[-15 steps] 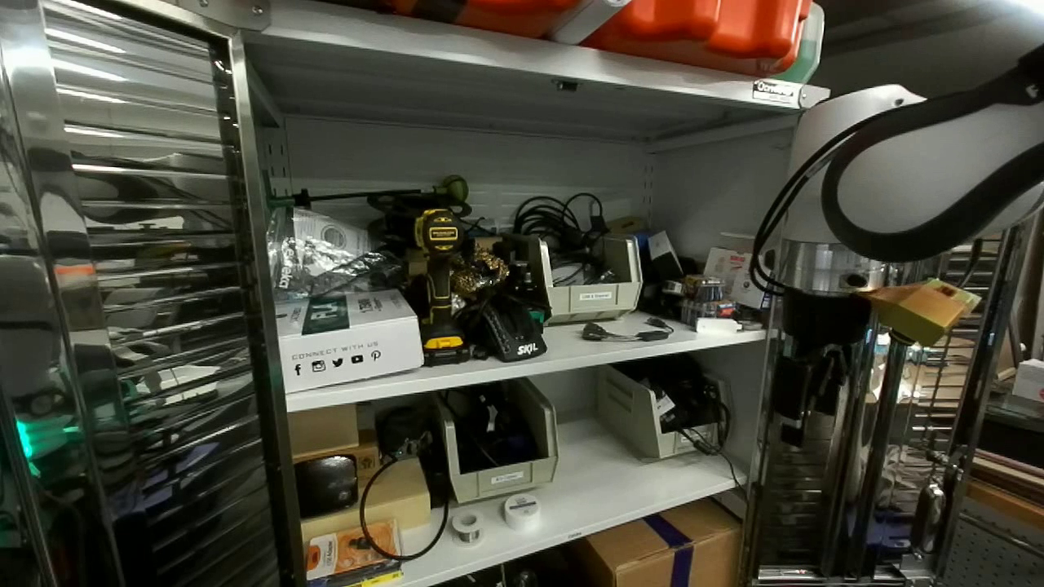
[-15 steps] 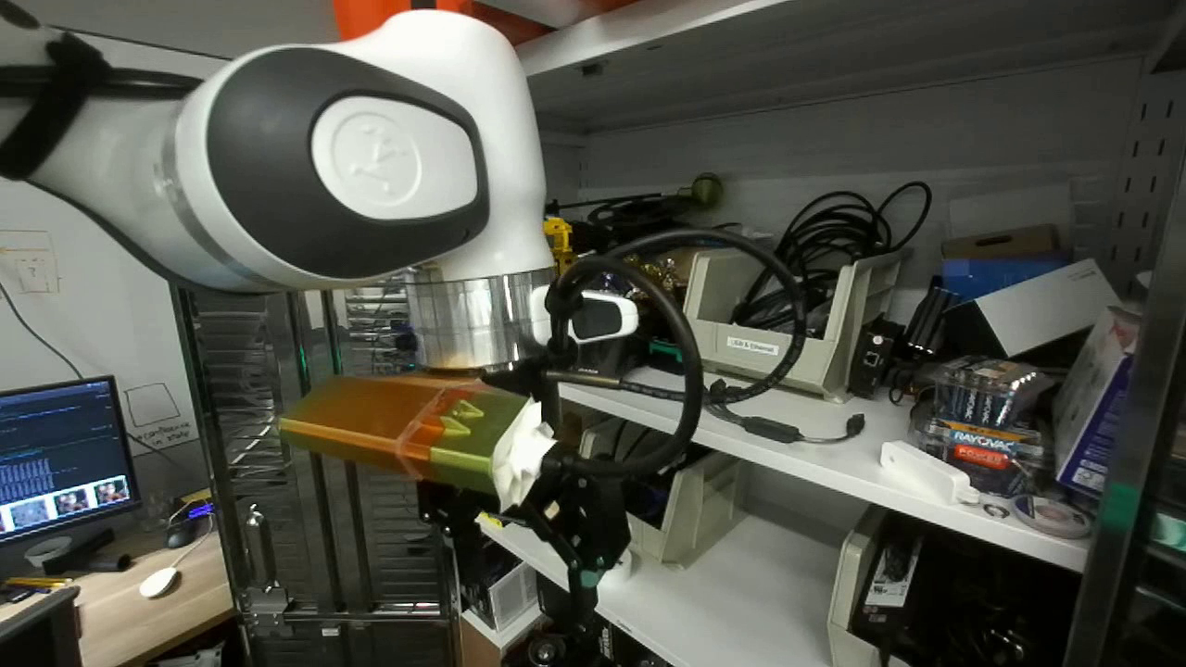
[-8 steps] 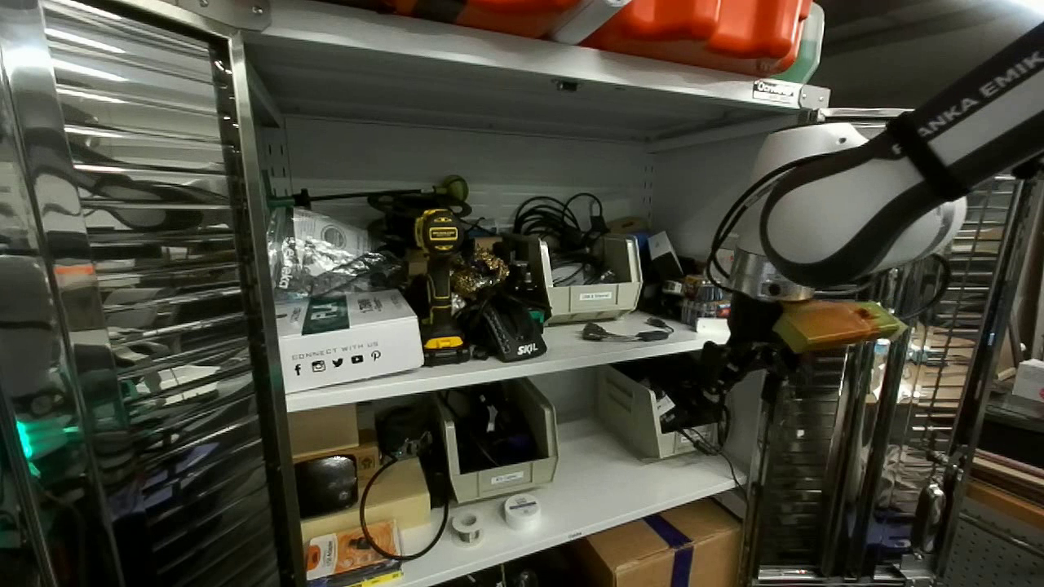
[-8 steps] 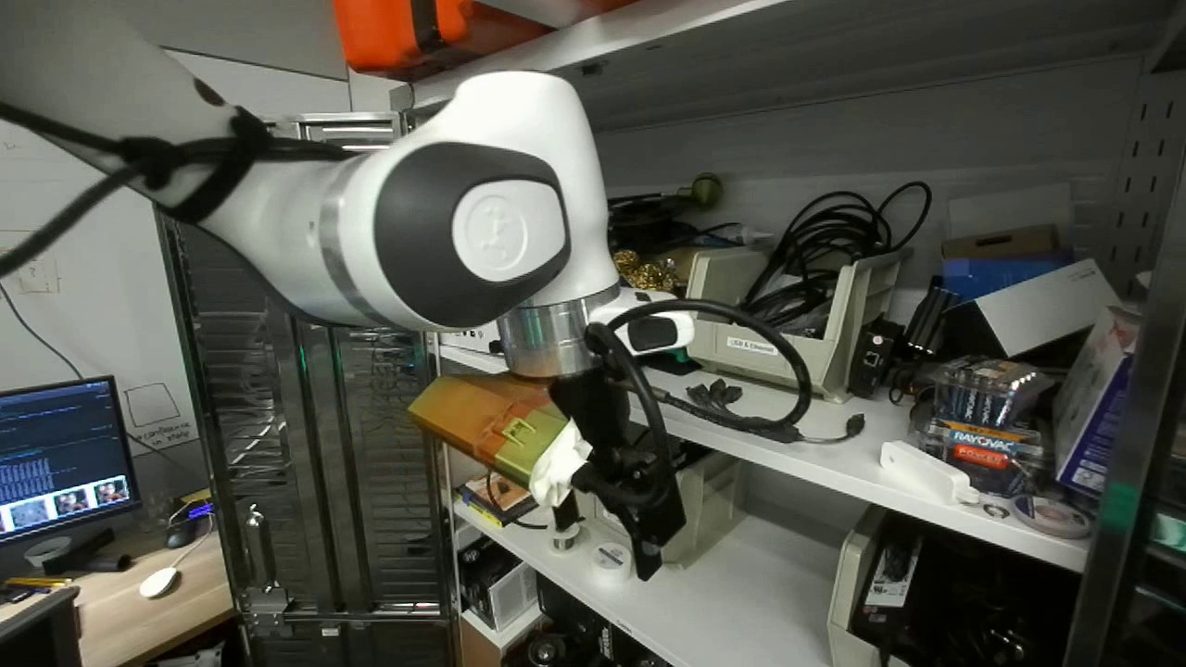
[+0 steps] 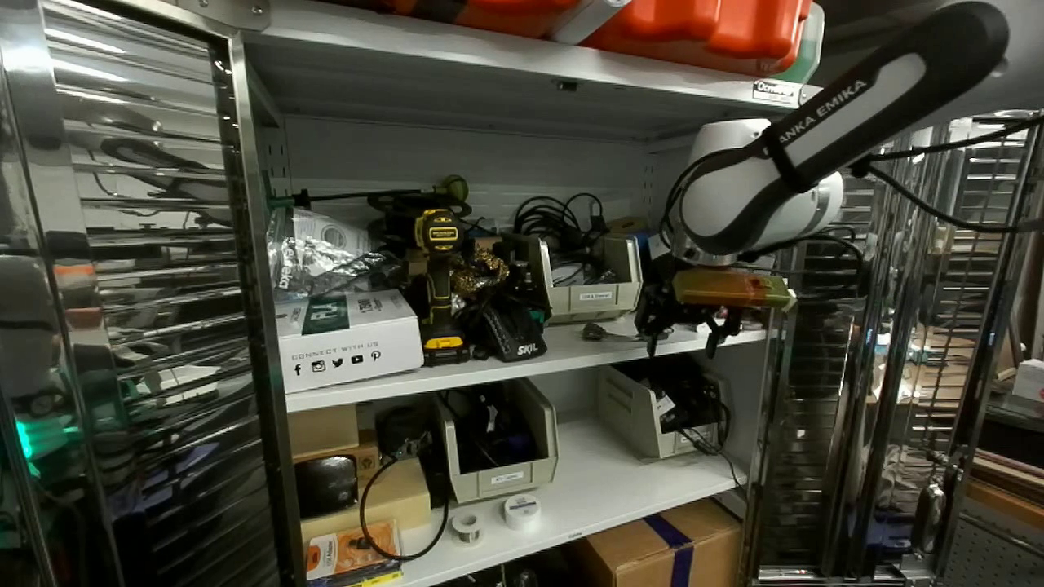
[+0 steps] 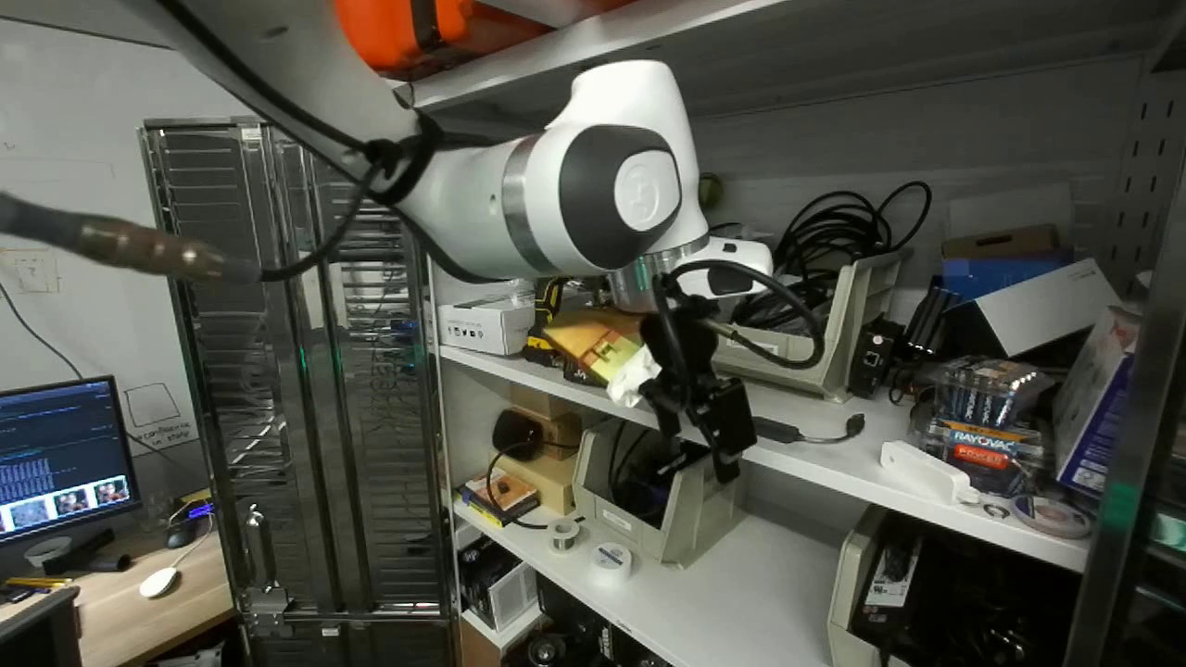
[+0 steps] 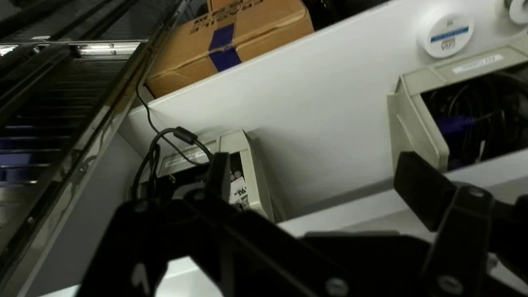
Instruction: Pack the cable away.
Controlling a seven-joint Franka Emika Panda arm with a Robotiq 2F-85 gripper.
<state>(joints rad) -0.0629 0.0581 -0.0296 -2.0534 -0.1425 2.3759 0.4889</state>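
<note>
Cable point(image 6: 780, 430) lies near the front edge of the shelf point(image 5: 563, 352), roughly along it, partly hidden behind our gripper point(image 5: 682, 350), whose fingers point(image 7: 420, 189) stand wide and empty, so we should reach in.

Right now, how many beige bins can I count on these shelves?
3. In an exterior view, the upper bin stands on the shelf holding the drill; the left bin and right bin stand on the lower shelf. Others may be hidden.

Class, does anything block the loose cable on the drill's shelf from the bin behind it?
Just the bin's front wall, likely calling for a lift; nothing else shows between, though the hand partly hides the cable.
</note>
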